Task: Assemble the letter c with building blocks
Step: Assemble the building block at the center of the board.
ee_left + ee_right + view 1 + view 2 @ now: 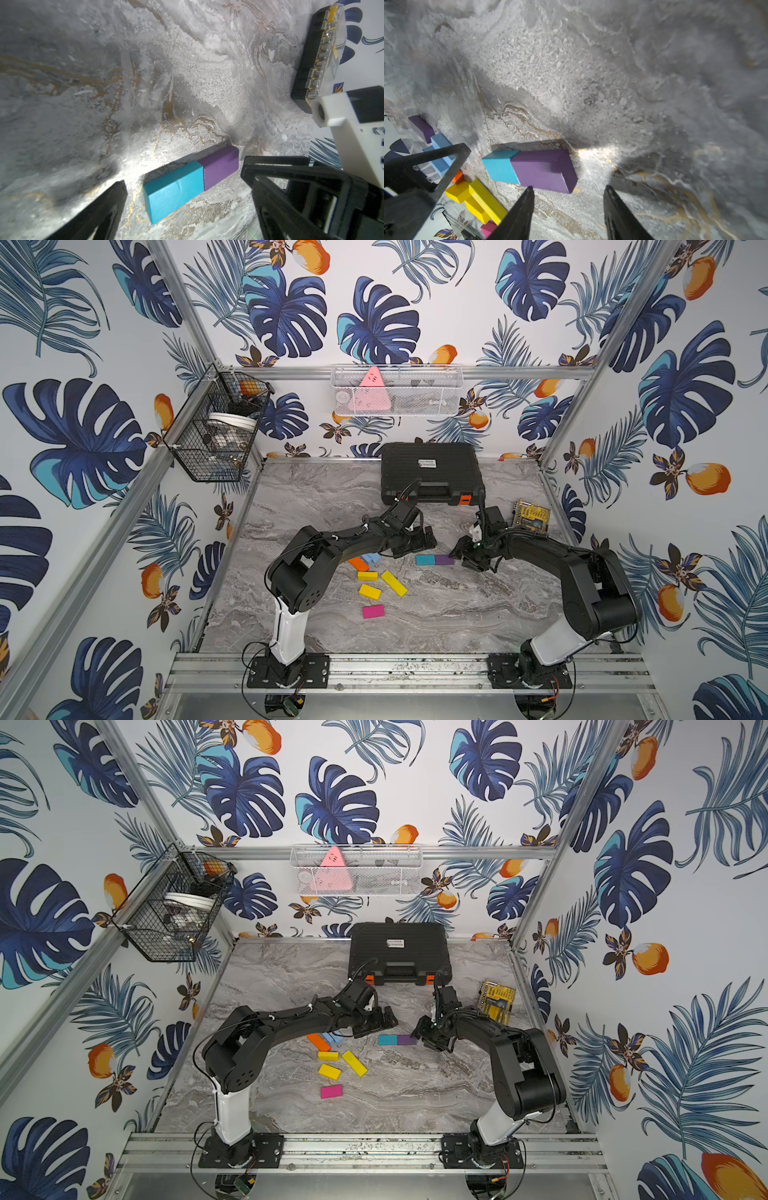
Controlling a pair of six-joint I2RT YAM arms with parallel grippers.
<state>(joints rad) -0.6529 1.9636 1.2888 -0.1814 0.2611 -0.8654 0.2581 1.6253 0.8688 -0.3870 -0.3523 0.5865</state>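
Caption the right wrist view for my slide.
Open right pincer near the purple block butted against the teal block.

Top views: even, diffuse overhead light, with a sharp centre and wide-angle stretch toward the edges. The arms cast soft shadows on the tabletop [457, 605]. Wrist views: hard glare patches beside the purple block [544, 170] and the teal block [174, 193], with deep shadow around them. The right gripper [569, 187] is soft-focused; the far tabletop is smeared.
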